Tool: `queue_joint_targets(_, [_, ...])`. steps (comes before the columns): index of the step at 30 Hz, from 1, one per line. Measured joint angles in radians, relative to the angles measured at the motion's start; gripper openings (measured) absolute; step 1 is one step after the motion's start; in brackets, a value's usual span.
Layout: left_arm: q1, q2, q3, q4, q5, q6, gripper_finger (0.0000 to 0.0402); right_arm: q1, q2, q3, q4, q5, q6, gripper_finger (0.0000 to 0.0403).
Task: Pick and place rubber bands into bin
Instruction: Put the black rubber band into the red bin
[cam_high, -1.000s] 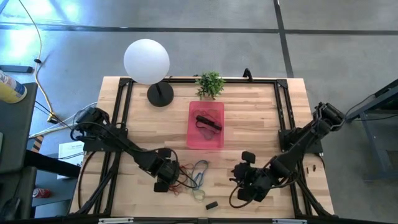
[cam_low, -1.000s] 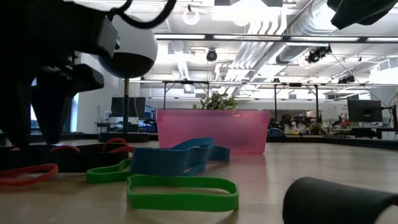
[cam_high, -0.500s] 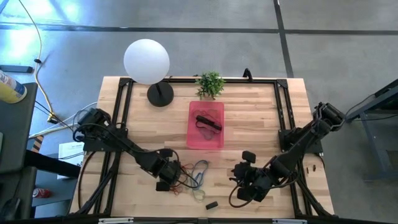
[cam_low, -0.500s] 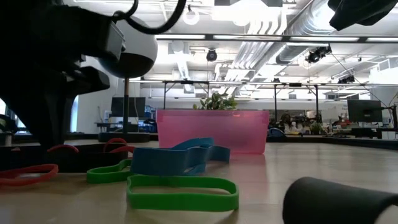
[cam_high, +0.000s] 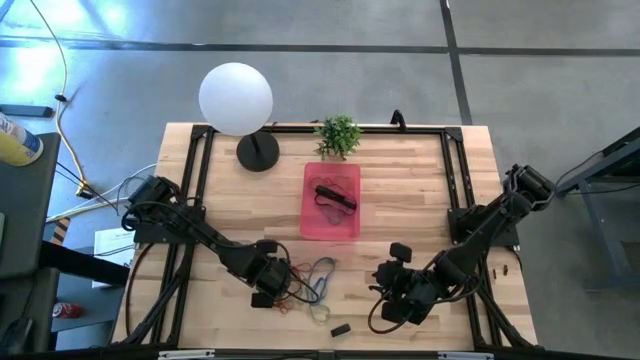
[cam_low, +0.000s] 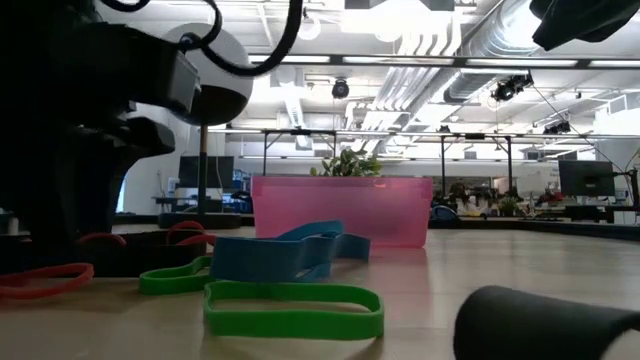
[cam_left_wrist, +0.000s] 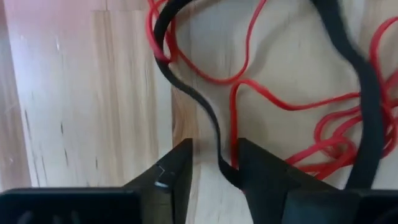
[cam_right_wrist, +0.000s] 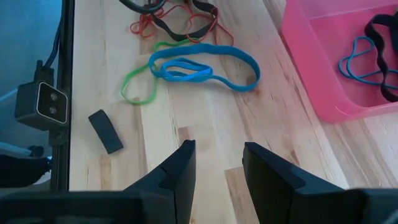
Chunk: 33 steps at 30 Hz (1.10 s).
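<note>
1. Left gripper (cam_left_wrist: 212, 163) is set low over the band pile at the near-left of the table (cam_high: 420, 180); its fingers are parted, with one black rubber band (cam_left_wrist: 199, 112) seen running between them. Whether it is actually pinched cannot be told.
2. Right gripper (cam_right_wrist: 216, 163) is held above the near-right of the table, fingers spread, nothing between them.
3. Bin (cam_high: 331, 201): one, pink, at table centre, close to the pile. Two bands are counted inside: one black (cam_right_wrist: 380, 37), one blue (cam_right_wrist: 359, 57).
4. On the table: two blue bands (cam_right_wrist: 205, 65), one green band (cam_right_wrist: 138, 87), several tangled red bands (cam_left_wrist: 292, 106); exact count cannot be told.
5. One small black block (cam_right_wrist: 105, 130) lies near the green band.
6. One potted plant (cam_high: 338, 133) and one white globe lamp (cam_high: 236, 98) are seen at the far edge.
</note>
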Motion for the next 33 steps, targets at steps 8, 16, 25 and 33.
queue_joint_targets(8, [0.000,-0.001,0.011,-0.003,-0.045,0.000,0.0011,0.000,0.000,0.000,-0.001,0.000,0.001,0.0124])
queue_joint_targets(16, [0.000,-0.020,0.099,-0.060,-0.096,0.042,0.0004,0.000,0.000,0.000,-0.022,0.000,0.003,0.0124])
queue_joint_targets(25, [0.008,-0.061,0.360,-0.359,-0.361,0.180,0.0001,-0.003,0.000,0.000,-0.062,0.004,0.002,0.0124])
queue_joint_targets(33, [0.108,-0.065,0.498,-0.475,-0.337,0.321,0.0002,-0.010,0.000,0.000,-0.064,0.008,0.000,0.0124])
